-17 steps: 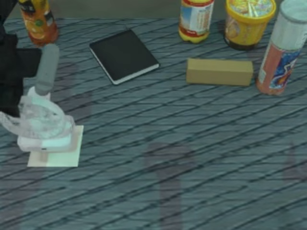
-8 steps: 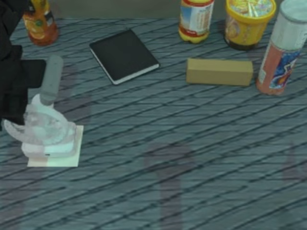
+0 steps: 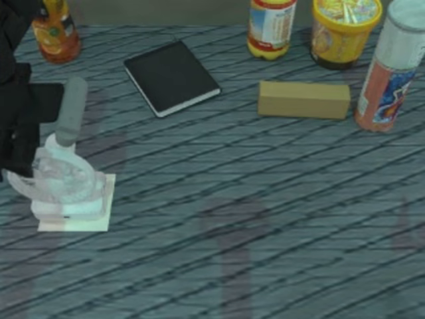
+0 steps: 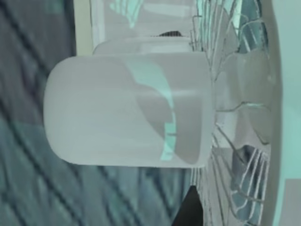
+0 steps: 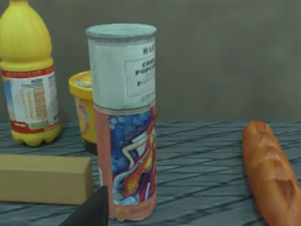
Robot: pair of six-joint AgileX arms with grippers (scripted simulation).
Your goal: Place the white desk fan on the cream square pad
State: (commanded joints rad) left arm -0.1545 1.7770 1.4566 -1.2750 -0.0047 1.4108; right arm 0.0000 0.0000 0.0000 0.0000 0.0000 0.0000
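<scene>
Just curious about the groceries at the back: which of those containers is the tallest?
The yellow bottle with the red and white label, at the back of the table. In the right wrist view it stands well above the yellow tub and tops the cylindrical can.

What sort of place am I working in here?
Likely a rendered tabletop test scene, not a real room: a plain grey wall, a dark patterned table, and scattered groceries like the snack tube, plus a white desk fan.
</scene>
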